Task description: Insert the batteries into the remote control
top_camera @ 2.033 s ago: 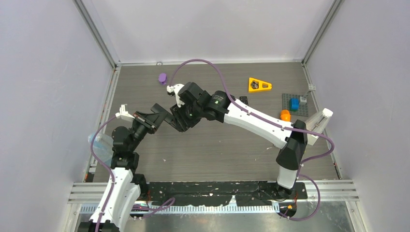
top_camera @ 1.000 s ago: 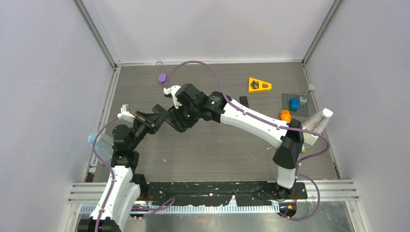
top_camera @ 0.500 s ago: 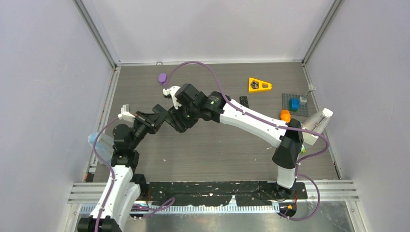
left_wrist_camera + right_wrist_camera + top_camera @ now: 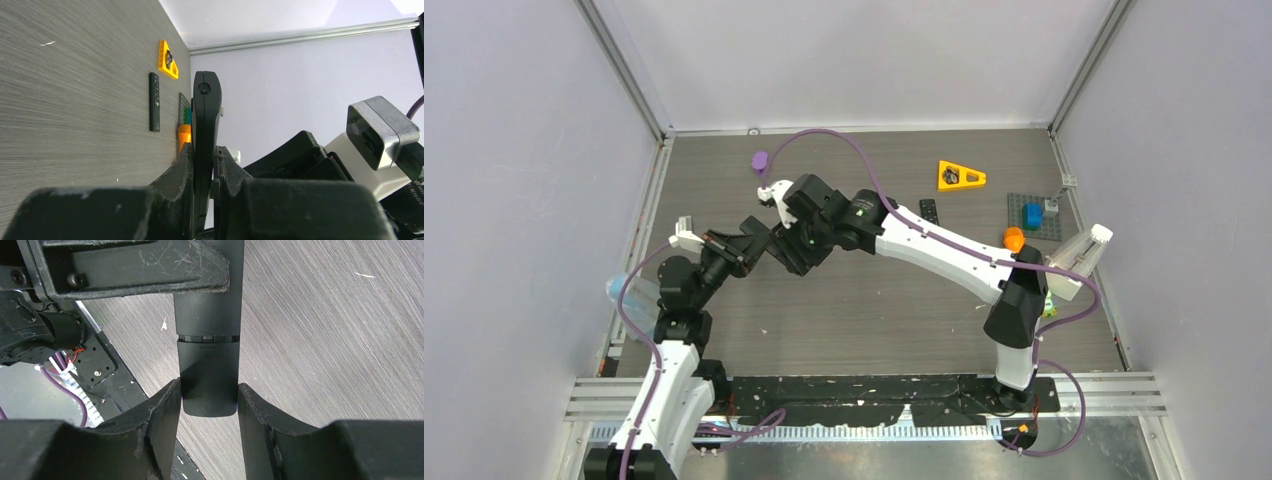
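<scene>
My left gripper (image 4: 204,148) is shut on a black remote (image 4: 206,110) and holds it edge-on above the table. In the right wrist view the remote's end (image 4: 207,375), below a seam across its back, sits between my right gripper's (image 4: 209,385) fingertips, which touch both its side edges. In the top view the two grippers meet left of centre, the left gripper (image 4: 769,243) next to the right gripper (image 4: 802,248), and the remote is mostly hidden between them. No batteries show in any view.
A second black remote (image 4: 929,210) lies on the table at the back. An orange triangle (image 4: 961,175), a grey plate (image 4: 1049,228) with a blue block, an orange piece (image 4: 1014,238) and a purple piece (image 4: 760,160) lie around. A clear bottle (image 4: 629,295) sits at the left edge.
Both grippers have barely moved, the right wrist moving furthest. The grips look the same.
</scene>
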`<action>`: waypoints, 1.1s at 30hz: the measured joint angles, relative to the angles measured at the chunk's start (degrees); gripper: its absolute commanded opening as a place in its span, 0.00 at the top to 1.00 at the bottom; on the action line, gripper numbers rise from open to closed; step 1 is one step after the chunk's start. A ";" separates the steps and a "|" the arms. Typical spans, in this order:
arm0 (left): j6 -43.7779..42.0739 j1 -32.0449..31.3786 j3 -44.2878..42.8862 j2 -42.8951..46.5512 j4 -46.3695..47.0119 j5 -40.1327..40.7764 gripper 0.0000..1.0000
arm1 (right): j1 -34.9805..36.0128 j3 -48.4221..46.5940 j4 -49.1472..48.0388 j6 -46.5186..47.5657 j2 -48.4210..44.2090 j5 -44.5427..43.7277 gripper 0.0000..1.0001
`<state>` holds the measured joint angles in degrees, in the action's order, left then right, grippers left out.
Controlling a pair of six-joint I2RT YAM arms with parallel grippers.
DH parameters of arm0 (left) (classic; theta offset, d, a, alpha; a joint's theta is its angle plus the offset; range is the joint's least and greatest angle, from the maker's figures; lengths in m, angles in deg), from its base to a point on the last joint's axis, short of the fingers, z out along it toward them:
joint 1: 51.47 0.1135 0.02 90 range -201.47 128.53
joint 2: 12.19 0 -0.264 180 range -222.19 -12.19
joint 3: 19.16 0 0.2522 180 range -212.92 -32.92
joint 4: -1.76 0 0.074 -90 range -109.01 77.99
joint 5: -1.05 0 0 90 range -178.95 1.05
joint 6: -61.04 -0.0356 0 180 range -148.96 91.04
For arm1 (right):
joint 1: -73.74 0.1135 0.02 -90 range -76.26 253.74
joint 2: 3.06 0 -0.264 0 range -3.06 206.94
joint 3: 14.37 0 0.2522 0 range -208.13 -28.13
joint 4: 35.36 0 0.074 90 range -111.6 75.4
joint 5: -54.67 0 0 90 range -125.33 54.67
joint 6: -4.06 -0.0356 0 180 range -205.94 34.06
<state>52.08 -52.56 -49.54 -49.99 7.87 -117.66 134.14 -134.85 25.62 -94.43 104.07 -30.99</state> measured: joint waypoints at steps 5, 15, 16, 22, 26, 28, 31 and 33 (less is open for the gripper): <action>-0.02 0.04 0.00 -0.31 -0.02 -0.13 1.00 | 0.13 -0.09 -0.02 -0.04 0.26 -0.48 0.52; -0.07 0.26 -0.04 -0.28 0.00 -0.42 1.00 | 0.24 -1.20 0.20 -0.52 1.01 -0.90 0.57; -0.11 0.37 -0.04 -0.28 0.00 -0.42 1.00 | 0.24 -1.66 0.48 -0.52 1.33 -0.90 0.58; -0.92 0.26 -0.04 -0.31 -0.04 0.11 1.00 | 0.24 -2.69 0.92 -0.74 2.43 -1.03 0.60; -1.79 -0.50 -0.04 -0.31 0.00 0.81 1.00 | 0.24 -2.54 0.52 -1.14 2.43 -1.36 0.60; -2.56 -0.87 -0.04 -0.31 -0.20 1.31 1.00 | 0.24 -2.03 0.04 -1.16 2.43 -1.51 0.60; -4.42 -1.62 -0.04 -0.31 -0.33 1.77 1.00 | 0.20 -1.79 0.09 -1.14 2.43 -1.40 0.60; -5.79 -2.19 -0.31 -0.28 -0.52 1.75 1.00 | -0.02 -1.79 0.55 -1.14 2.43 -1.22 0.60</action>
<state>46.28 -54.74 -49.85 -50.27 7.35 -115.91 134.12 -136.64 26.17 -95.56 106.49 -32.22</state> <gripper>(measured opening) 0.118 0.469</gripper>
